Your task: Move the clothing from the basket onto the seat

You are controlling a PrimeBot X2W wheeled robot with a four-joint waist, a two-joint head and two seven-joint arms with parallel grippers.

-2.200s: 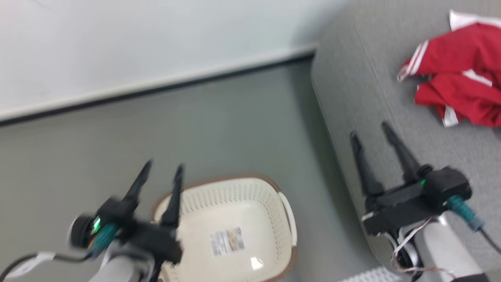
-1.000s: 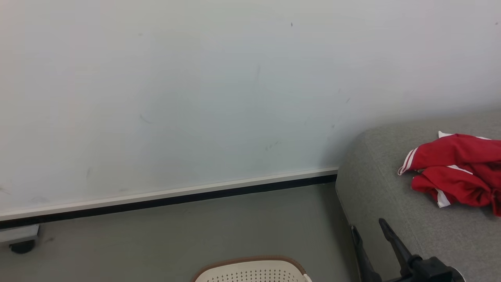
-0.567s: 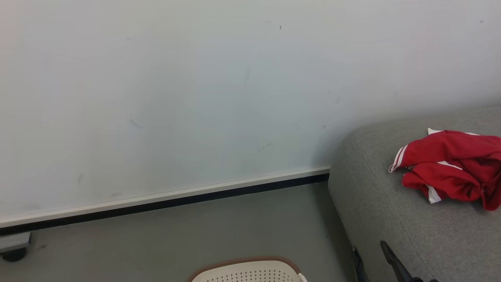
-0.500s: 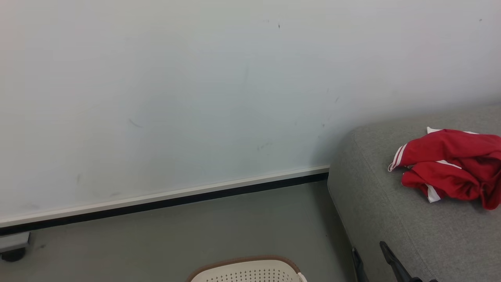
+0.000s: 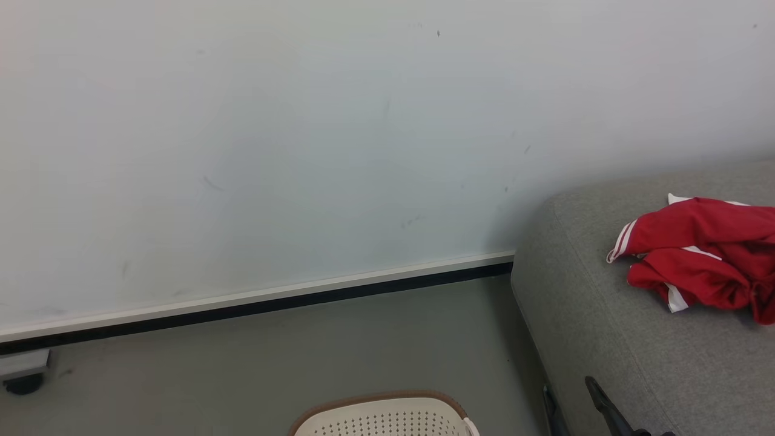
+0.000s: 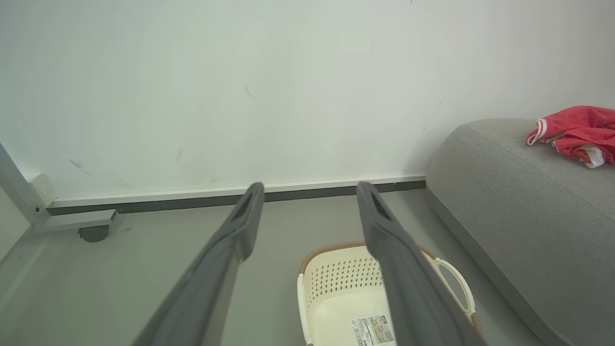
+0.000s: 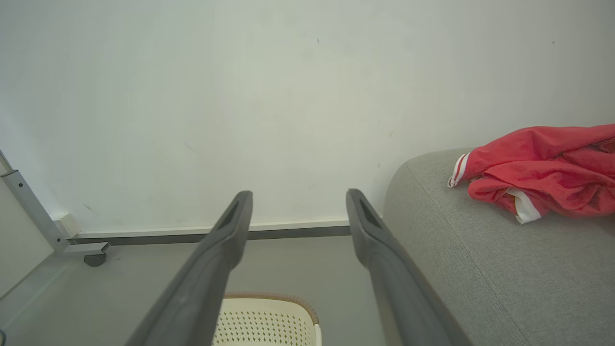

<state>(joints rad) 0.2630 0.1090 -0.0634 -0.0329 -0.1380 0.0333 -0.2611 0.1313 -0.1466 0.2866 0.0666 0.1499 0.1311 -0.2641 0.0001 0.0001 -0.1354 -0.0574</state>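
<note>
Upward tilt of the head view is recorded since earlier. Left gripper (image 6: 311,186) and right gripper (image 7: 297,194) are spread wide, empty. Red garment (image 5: 696,254) is laid on seat (image 5: 605,339) at 3 o'clock; basket (image 5: 375,418) at 6 o'clock.

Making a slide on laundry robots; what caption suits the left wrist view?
Open left gripper above the basket, whose visible part looks empty; red clothing lies on the grey seat.

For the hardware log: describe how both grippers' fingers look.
The left gripper has two long, matte dark-grey fingers that taper to rounded tips, each with a slim recessed slot on its inner face near the tip. The right gripper has the same build and colour.
</note>
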